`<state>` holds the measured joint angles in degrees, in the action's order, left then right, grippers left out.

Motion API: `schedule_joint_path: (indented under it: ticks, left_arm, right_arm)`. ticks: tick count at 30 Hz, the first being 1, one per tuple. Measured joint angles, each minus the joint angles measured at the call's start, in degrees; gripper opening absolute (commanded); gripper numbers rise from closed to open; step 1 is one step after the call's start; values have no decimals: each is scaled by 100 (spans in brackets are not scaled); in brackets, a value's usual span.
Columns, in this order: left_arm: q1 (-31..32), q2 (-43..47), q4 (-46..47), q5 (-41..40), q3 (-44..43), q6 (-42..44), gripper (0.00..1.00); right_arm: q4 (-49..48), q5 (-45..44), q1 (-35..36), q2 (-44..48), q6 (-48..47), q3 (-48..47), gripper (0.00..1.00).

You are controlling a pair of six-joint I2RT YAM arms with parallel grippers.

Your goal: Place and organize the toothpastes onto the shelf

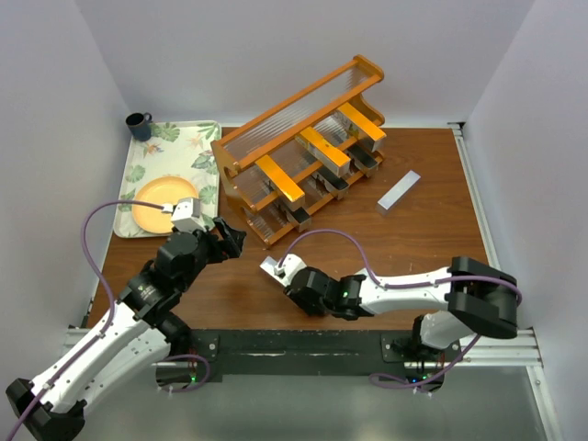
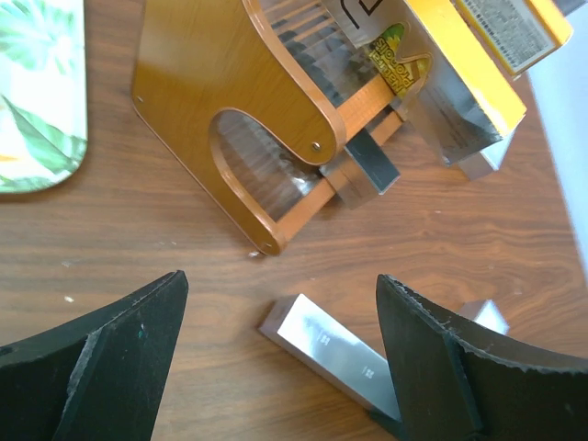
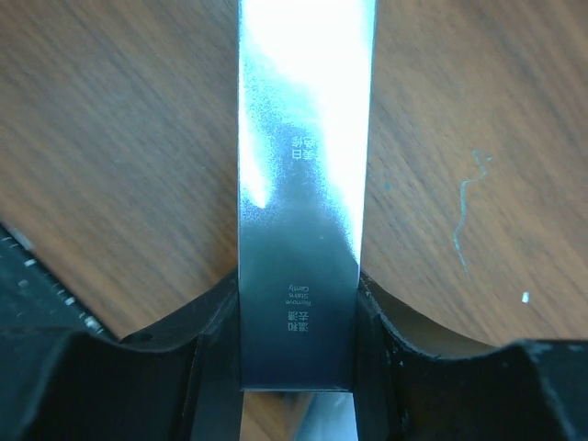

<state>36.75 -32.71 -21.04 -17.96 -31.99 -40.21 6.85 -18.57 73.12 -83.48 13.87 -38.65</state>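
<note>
Right wrist view: right tool (image 3: 296, 317) clenched on shiny silver toothpaste carton (image 3: 303, 184), brown wooden table (image 3: 110, 138) beneath. Top external view: left tool (image 1: 227, 241) spread wide, empty, near end panel of orange-brown wooden stepped shelf (image 1: 237, 175). Three orange-gold cartons (image 1: 323, 147) lie across shelf tiers, dark grey cartons (image 1: 367, 162) on lower steps. Right of shelf, well apart, second silver carton (image 1: 399, 191) lies flat. At far left, floral tray (image 1: 175, 142) carries yellow plate (image 1: 152, 209); dark mug (image 1: 139, 125) stands at its far corner.

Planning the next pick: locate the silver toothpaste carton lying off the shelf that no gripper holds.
Top view: the loose silver carton lies flat on the table, just right of the shelf, touching nothing.
</note>
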Motion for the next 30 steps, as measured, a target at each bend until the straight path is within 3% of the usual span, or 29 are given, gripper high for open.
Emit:
schedule_joint_path:
  ticks: [11, 19, 30]
  left_arm:
    - [0, -223, 337, 734, 114, -929, 88]
    - [0, -345, 680, 1084, 160, -1165, 89]
    - [0, 614, 704, 374, -664, 146, 89]
  right_arm:
    - [59, -15, 44, 1563, -92, 4, 31]
    - [396, -136, 44, 1794, -103, -92, 29]
    - [2140, -758, -256, 2118, -350, -1932, 26]
